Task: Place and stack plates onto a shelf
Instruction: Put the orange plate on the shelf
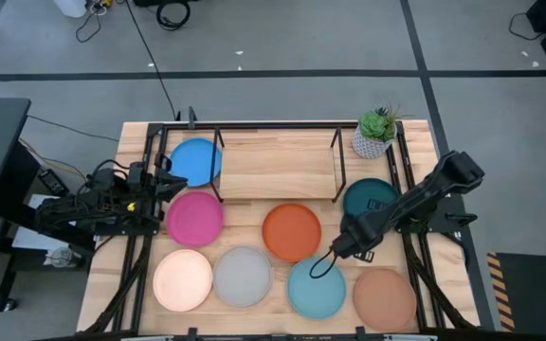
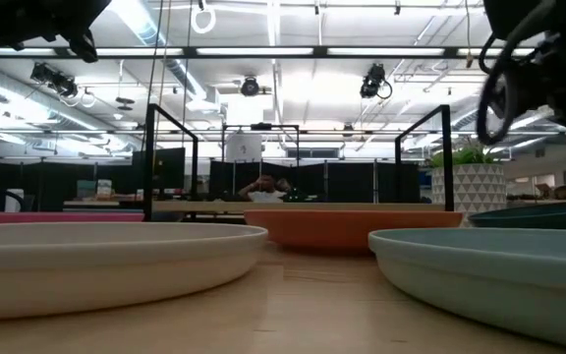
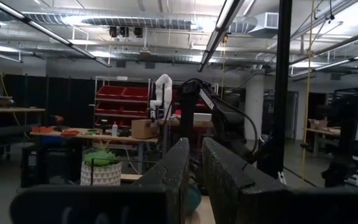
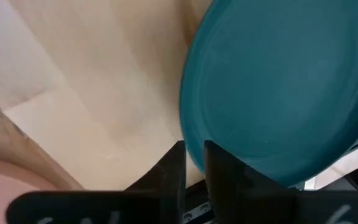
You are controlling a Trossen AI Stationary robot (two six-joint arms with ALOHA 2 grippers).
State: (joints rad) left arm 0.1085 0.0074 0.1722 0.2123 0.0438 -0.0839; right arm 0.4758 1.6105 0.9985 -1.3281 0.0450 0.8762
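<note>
All eight plates lie flat on the tabletop in the high view: blue [image 1: 195,161], magenta [image 1: 195,218], orange [image 1: 292,230], dark teal [image 1: 373,194], cream [image 1: 183,279], grey [image 1: 243,276], light teal [image 1: 316,289], terracotta [image 1: 385,298]. The shelf [image 1: 278,161] stands at the far side with nothing on its board. My right gripper [image 1: 347,242] hangs shut above the near-left rim of the dark teal plate [image 4: 278,87], its fingers [image 4: 193,149] pointing down. My left gripper [image 1: 171,183] waits shut at the table's left edge, beside the blue and magenta plates.
A potted plant [image 1: 375,133] stands at the shelf's far right corner. Black frame rails [image 1: 150,161] run along both sides of the table. The shelf's thin black legs [image 2: 150,162] rise behind the plates. A person sits in the room beyond [image 2: 263,187].
</note>
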